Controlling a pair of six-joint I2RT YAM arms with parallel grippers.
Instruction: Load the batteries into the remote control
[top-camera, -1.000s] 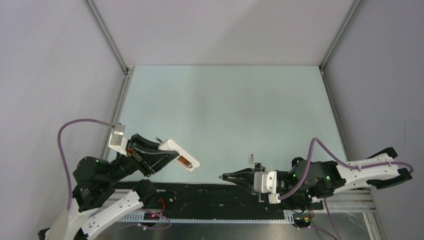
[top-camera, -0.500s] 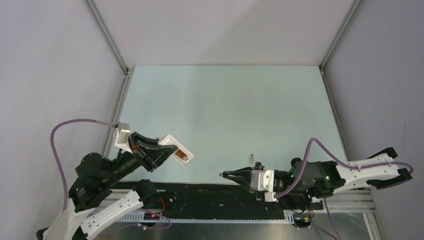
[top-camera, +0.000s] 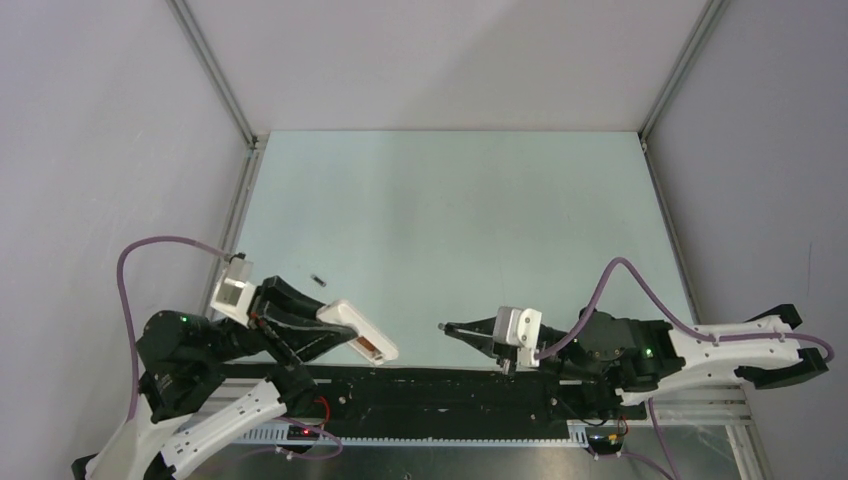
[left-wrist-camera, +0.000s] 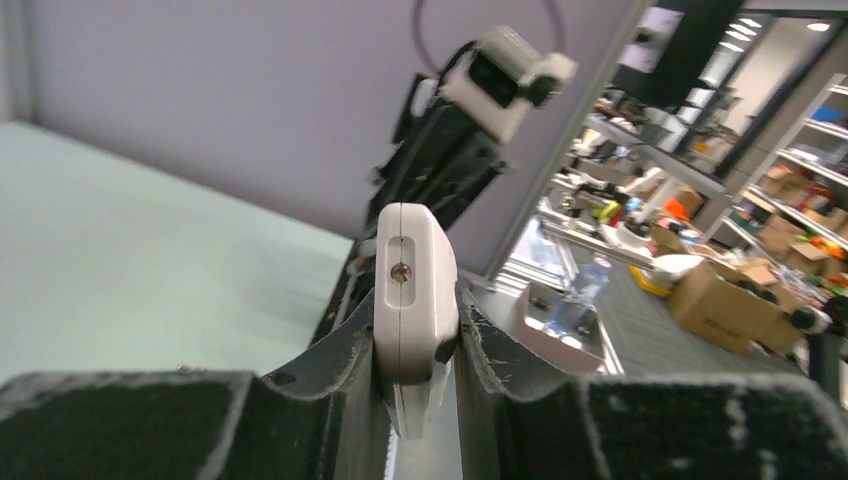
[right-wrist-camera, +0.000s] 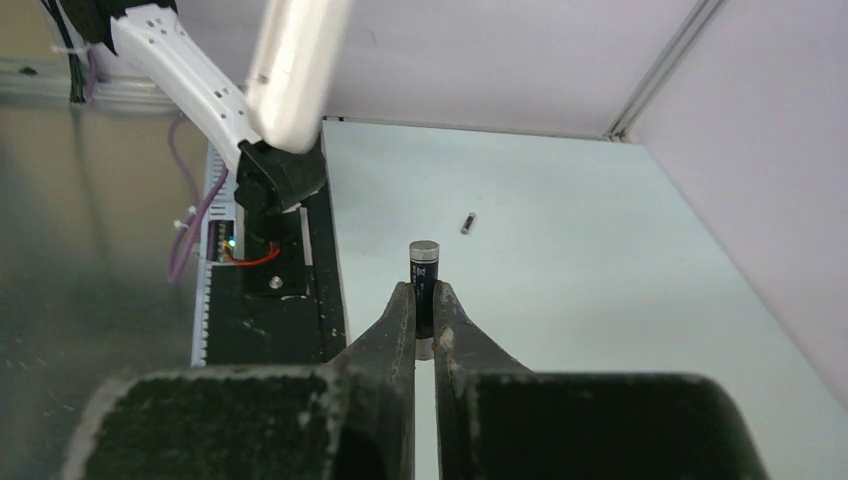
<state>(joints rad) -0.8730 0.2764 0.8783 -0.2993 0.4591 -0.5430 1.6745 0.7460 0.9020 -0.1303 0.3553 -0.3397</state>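
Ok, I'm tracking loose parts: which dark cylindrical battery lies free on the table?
The tiny dark battery lying on the pale green table near the left arm; the other battery is clamped in the right gripper.

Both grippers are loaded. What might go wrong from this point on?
1. The right gripper pinches a battery by its lower end; pressed into the remote control, it may pivot or slip out.
2. The left gripper holds the remote control by one end; insertion force may lever it loose.
3. The second battery lies loose on the table near the left gripper; a sweep may knock it away.
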